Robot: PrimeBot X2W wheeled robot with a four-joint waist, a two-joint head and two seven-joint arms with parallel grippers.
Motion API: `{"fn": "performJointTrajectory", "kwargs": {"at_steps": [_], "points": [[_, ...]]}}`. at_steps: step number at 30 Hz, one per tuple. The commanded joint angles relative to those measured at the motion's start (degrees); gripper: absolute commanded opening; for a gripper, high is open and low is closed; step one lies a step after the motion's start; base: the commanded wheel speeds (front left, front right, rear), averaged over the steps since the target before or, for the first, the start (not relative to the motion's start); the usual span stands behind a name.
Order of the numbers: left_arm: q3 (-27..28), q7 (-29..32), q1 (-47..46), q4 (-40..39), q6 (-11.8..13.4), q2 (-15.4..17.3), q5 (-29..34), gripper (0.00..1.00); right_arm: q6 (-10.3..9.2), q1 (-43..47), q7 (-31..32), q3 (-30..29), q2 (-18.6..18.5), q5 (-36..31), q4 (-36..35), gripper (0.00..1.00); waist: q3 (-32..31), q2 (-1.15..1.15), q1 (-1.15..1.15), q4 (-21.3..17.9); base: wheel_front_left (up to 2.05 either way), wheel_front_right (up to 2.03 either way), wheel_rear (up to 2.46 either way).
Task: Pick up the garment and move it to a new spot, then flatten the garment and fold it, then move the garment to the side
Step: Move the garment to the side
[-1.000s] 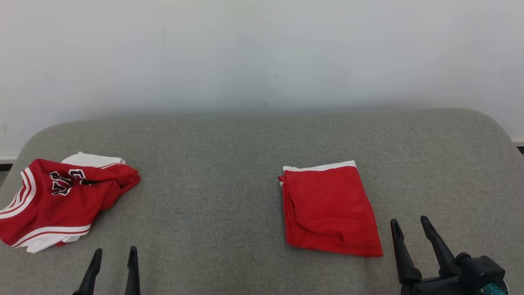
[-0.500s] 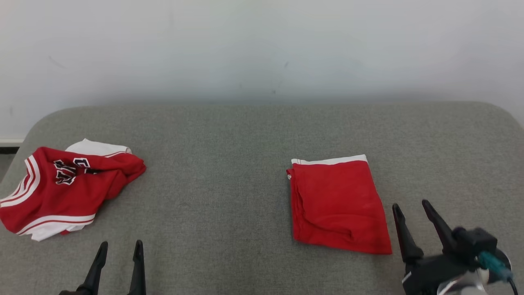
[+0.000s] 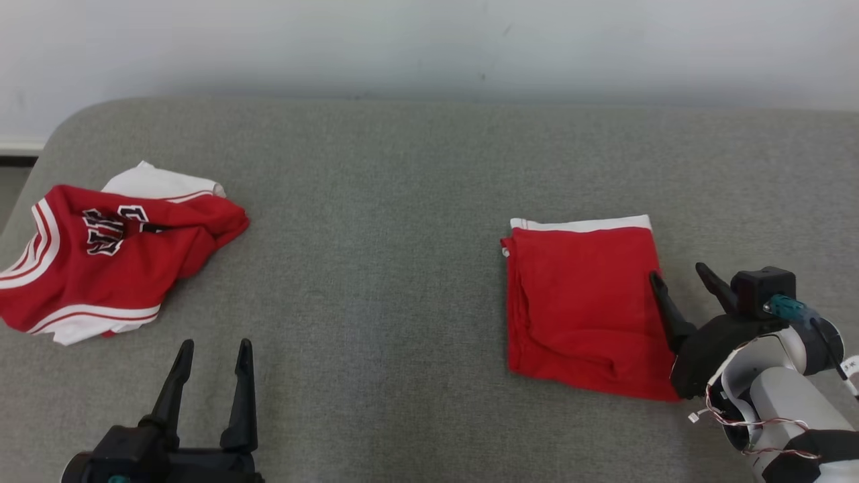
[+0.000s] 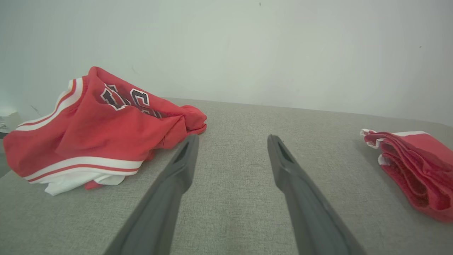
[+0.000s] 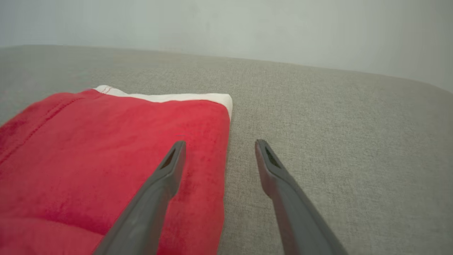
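Right gripper at folded red fabric garment with white band
Jaws gape empty astride its right edge; left gripper likewise gapes empty over grey woven padding.

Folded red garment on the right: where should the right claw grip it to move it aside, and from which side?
Pinch the folded red garment midway along its right edge, coming low from the right. That edge looks straight and closed; the open right claw straddles it. The left edge shows loose stacked layers, so a pinch there may miss some.
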Motion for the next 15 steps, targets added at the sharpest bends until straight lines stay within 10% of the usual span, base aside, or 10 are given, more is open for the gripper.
{"fn": "performJointTrajectory", "kwargs": {"at_steps": [1, 11, 14, 15], "points": [[-0.2, 0.0, -0.7, 0.1, 0.1, 0.0, -0.6, 1.0, -0.14, -0.8, 0.1, 0.4, -0.3, 0.5, 0.7, 1.0, 2.2, -0.01, -0.01, 1.8, 0.0, 0.0, 0.0], [-0.5, 0.0, -2.0, 0.4, 0.9, 0.0, -1.3, 1.0, -0.12, -2.4, 1.2, 5.5, 2.2, 7.0, 11.2, 1.0, 3.5, -0.01, -0.01, 2.3, 0.0, 0.0, 0.0], [-0.6, 0.0, -1.9, 0.5, 1.0, 0.0, -1.5, 1.0, -0.05, -1.9, 1.6, 8.6, 2.3, 9.0, 11.8, 0.0, 3.4, -0.01, -0.01, 1.9, 0.0, 0.0, 0.0], [-0.7, 0.0, -2.0, 0.6, 0.9, 0.0, -1.5, 1.0, -0.05, -2.0, 1.8, 9.4, 2.1, 9.6, 11.9, 0.0, 3.4, -0.01, -0.01, 1.7, 0.0, 0.0, 0.0]]}}
